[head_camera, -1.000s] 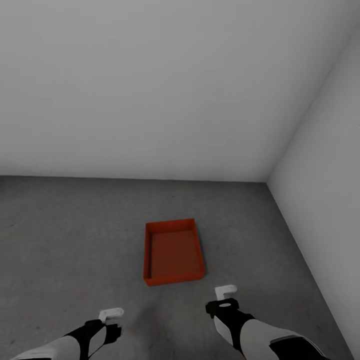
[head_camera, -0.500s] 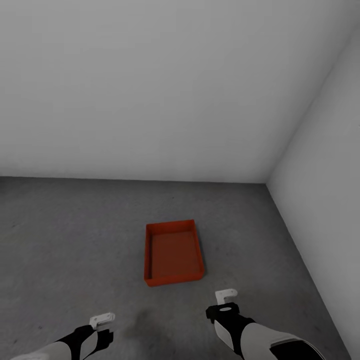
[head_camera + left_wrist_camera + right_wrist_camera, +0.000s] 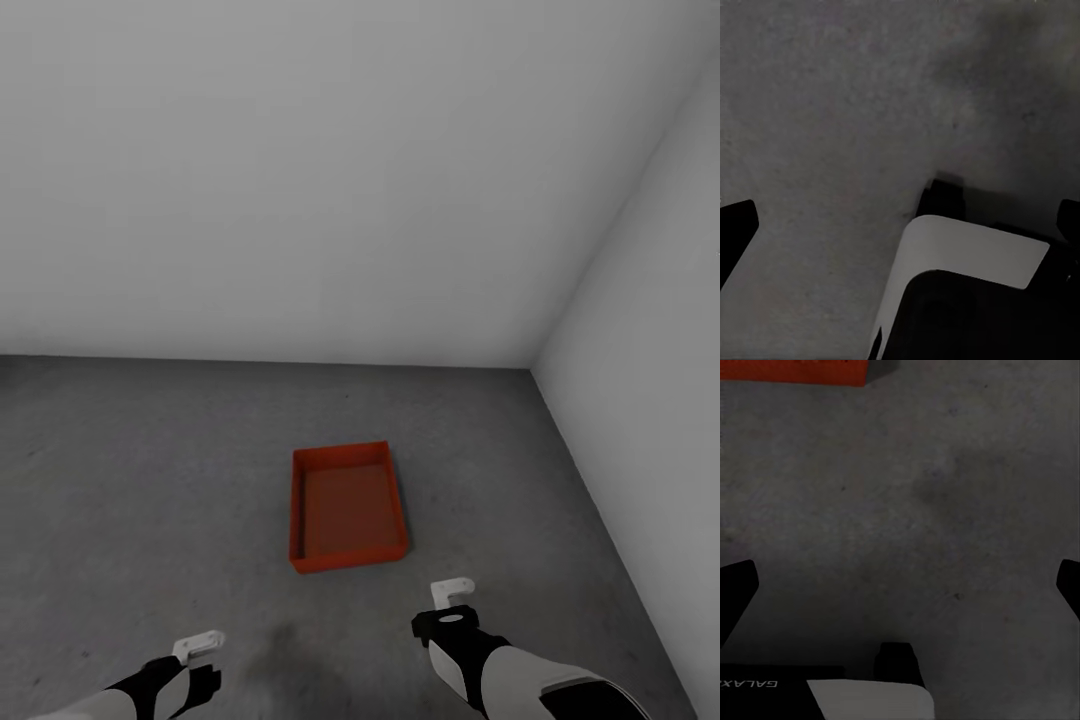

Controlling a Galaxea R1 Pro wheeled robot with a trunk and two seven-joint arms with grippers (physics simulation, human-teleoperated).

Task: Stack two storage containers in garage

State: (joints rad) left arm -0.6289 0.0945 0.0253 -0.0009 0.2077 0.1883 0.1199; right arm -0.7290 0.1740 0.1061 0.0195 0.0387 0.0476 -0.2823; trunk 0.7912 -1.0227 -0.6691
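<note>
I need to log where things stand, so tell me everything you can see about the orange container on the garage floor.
The storage container is a red-orange rectangular box with low straight walls, a flat bottom and an open top, plastic-looking, with nothing inside. It sits flat and upright on the dark grey concrete floor, long side pointing toward the back wall, slightly skewed. Only the floor touches it. Its corner also shows in the right wrist view.

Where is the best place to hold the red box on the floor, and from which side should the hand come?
Probably the near short wall of the red box, taken from above with one finger inside and one outside. The box lies flat on the grey floor, open at the top with thin, low, straight walls, and that wall faces the right gripper, which hangs just short of it.
</note>
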